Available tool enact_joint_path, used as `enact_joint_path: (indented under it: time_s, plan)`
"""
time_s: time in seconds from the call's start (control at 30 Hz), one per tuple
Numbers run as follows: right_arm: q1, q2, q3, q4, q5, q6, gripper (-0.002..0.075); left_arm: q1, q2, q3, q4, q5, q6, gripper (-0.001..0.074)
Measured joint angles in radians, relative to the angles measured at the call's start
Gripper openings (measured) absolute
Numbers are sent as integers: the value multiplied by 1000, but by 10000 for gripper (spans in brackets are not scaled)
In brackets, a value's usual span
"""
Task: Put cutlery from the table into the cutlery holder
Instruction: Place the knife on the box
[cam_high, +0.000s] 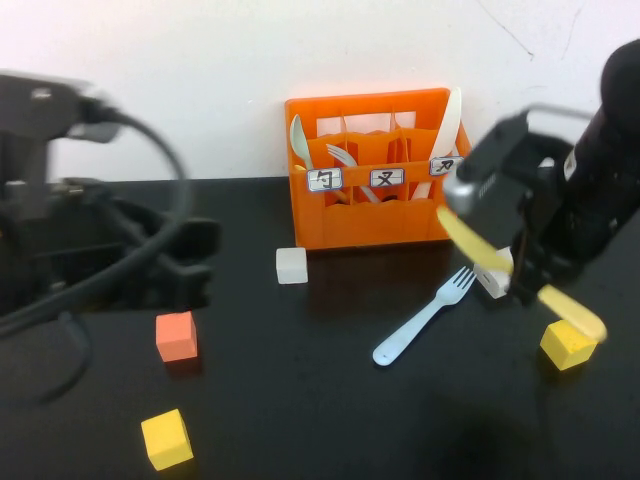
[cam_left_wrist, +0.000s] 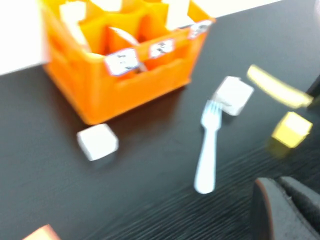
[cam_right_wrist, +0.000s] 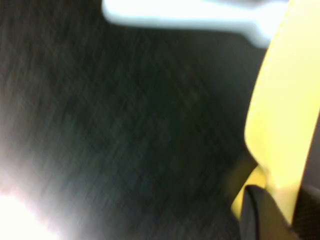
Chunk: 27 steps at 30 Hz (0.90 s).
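Observation:
The orange cutlery holder (cam_high: 370, 215) stands at the back centre; a pale spoon (cam_high: 297, 140) and other pale utensils stand in its compartments. It also shows in the left wrist view (cam_left_wrist: 125, 90). My right gripper (cam_high: 530, 270) is shut on the pale yellow knife (cam_high: 480, 250) and holds it tilted above the table, right of the holder's front. The knife also shows in the right wrist view (cam_right_wrist: 285, 100) and the left wrist view (cam_left_wrist: 277, 87). The light blue fork (cam_high: 425, 317) lies on the table below the knife. My left gripper (cam_high: 195, 260) hovers at the left, empty, its fingers (cam_left_wrist: 287, 200) together.
A white block (cam_high: 291, 265) lies before the holder's left corner. A white charger block (cam_high: 495, 275) sits beside the fork's tines. A yellow cube (cam_high: 567, 345) lies at the right, an orange cube (cam_high: 176, 336) and another yellow cube (cam_high: 166, 439) at the front left.

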Motion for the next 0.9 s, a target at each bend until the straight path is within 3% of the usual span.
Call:
enact_joint_path:
  time_s: [0.2,0.37,0.63,0.9]
  plan:
    - [0,-18,7,14,-217,13,115,0,-145,36,332,67,-317,-1]
    - [0,-18,8,69,-432,14,115,0,-291,160,503,80,-466,-1]
    - [0,-18,9,93,-801,14,115,0,-493,417,605,85,-646,-1]
    - [0,12,10,120,-1064,28,115,0,-539,503,614,77,-730,-1]
